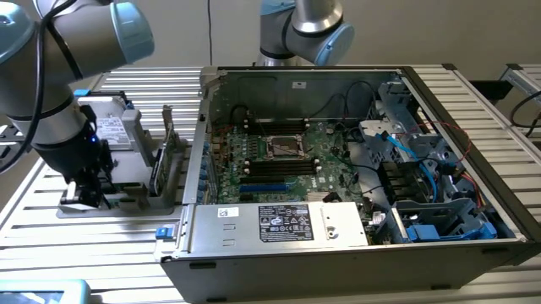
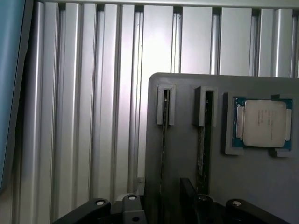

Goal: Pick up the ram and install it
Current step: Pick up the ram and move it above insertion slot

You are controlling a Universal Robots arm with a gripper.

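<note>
Currently the pincer (image 1: 85, 193) is hanging low over the end of the grey holder tray (image 1: 127, 206) at the exterior view's left. Its jaws are standing partly open and gripping nothing.

- Slatted aluminium table (image 1: 85, 247) is carrying everything, running under and around the pincer.
- Silver hard drive (image 1: 114, 126) is standing in the tray just behind the pincer.
- Ram (image 1: 156, 172) is sitting upright on its long edge in a tray slot, near the pincer, toward the exterior view's right of it. It's not being lifted.
- Taller expansion card (image 1: 167, 136) is standing just beyond the ram, further from the pincer.
- Wrist camera is looking down on the ram edge and on a second thin board (image 2: 164, 140) in the neighbouring slot. The ram is probably almost under the fingers, but contact is hard to call.
- CPU chip (image 2: 262, 123) is lying flat in its tray pocket, past the ram.
- Open PC case (image 1: 439, 82) is sitting well apart from the pincer, with the motherboard (image 1: 330, 136) and its black memory slots (image 1: 279, 166) facing up.
</note>
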